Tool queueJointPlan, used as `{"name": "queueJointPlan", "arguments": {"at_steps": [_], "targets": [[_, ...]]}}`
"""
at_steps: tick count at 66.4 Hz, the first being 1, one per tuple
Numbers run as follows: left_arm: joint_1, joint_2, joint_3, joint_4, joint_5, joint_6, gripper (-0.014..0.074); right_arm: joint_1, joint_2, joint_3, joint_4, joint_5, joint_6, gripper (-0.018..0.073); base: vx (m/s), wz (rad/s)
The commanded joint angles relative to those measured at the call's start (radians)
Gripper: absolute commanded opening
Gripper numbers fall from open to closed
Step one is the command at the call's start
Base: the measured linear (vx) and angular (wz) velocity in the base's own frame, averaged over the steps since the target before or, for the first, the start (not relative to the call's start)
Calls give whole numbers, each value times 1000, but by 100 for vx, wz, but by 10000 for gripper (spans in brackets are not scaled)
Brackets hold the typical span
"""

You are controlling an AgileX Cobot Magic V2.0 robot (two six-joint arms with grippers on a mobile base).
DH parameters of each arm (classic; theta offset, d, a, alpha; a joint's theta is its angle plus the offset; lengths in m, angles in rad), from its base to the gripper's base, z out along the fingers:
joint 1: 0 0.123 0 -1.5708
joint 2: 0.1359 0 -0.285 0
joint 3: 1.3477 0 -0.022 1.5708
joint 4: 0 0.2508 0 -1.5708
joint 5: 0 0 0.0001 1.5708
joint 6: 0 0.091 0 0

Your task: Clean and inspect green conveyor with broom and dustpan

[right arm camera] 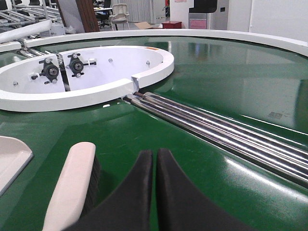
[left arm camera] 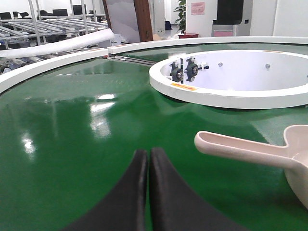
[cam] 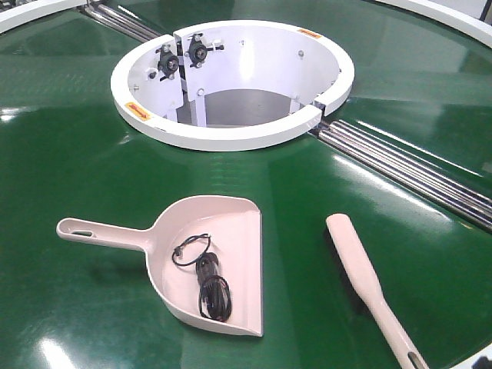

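Green and shiny, the green conveyor point(cam: 92, 307) spreads out wide, with bright lights glinting on it. In the middle sits a white ring housing point(cam: 231, 138) with a round hole in it, and metal roller rails point(cam: 415, 173) run out from the ring across the belt toward the right. The pale pink dustpan point(cam: 231, 231) lies flat on the belt in front of the ring, its handle pointing left and its wide flat edge facing right. Inside the pan lies a tangle of thin black wire point(cam: 206, 277). To the right of the dustpan, a little way apart, the pink broom point(cam: 357, 261) lies on the belt with its flat back up and its thin handle pointing toward the near edge; dark bristles peek out under it in the right wrist view. The left gripper point(left arm camera: 148, 159) hangs low over the bare belt, left of the dustpan handle, with its two black fingers pressed together and nothing between them. The right gripper point(right arm camera: 155, 161) is held back from the broom head, and its fingers are closed together too, holding nothing.
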Motion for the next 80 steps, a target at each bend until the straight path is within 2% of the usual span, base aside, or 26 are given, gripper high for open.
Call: {"name": "queueJointPlan", "arguments": {"at_steps": [1,10,80], "targets": [[-1,-15,23,-1,-69,-7,-23,-4,-67,19,-6,-31,-4,-8,0,0],[-1,-15,23,-1,-69,-7,-23,-4,-178,21,-7,-8,-35,-8,0,0],[-1,-15,23,-1,-69,-7,-23,4,-174,21,-7,-19,-44,-8,0,0]]}}
